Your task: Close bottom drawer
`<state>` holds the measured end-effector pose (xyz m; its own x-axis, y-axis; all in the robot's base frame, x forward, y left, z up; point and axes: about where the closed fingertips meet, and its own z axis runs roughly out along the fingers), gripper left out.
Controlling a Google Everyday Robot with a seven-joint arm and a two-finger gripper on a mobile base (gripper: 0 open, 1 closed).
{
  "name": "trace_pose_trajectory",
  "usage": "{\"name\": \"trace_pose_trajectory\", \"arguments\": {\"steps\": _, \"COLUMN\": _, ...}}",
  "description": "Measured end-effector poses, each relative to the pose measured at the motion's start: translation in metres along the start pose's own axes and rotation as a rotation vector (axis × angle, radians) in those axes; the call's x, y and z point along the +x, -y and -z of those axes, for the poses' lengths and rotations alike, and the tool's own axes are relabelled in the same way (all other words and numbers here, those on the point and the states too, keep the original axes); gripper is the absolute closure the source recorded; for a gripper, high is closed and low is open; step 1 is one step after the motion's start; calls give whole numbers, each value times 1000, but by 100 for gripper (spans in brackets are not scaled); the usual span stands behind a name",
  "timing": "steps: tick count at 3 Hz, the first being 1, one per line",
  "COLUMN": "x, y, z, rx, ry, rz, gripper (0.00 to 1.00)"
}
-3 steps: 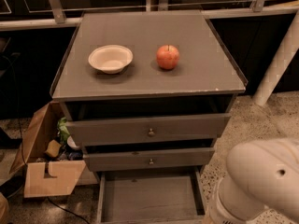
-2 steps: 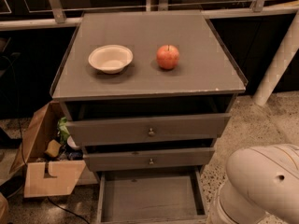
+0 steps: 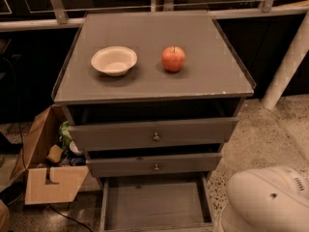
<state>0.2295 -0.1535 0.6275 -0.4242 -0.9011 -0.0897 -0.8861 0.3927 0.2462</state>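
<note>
One bottom drawer point(image 3: 154, 204) furthest out; end effector out of view, state untellable.

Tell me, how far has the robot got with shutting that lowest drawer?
Nothing looks done so far: the bottom drawer stands pulled far out, with its bare floor showing. Nothing is visibly in hand either. The gripper is out of view, and only a white rounded part of the robot shows at the lower right, beside the drawer and not touching it. The whole push inward is left.
</note>
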Motion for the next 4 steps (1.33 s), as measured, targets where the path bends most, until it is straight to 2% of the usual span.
{"name": "trace_pose_trajectory", "arguments": {"steps": 1, "x": 22, "y": -17, "z": -87, "rx": -102, "ry": -66, "rz": -53, "gripper": 100}}
{"name": "trace_pose_trajectory", "arguments": {"steps": 2, "x": 27, "y": -23, "z": -111, "rx": -132, "ry": -59, "rz": -126, "gripper": 100}}
{"name": "trace_pose_trajectory", "arguments": {"steps": 3, "x": 27, "y": -22, "z": -109, "rx": -128, "ry": -60, "rz": -124, "gripper": 100}}
{"name": "trace_pose_trajectory", "arguments": {"steps": 4, "x": 27, "y": -19, "z": -132, "rx": -146, "ry": -32, "rz": -185, "gripper": 100}}
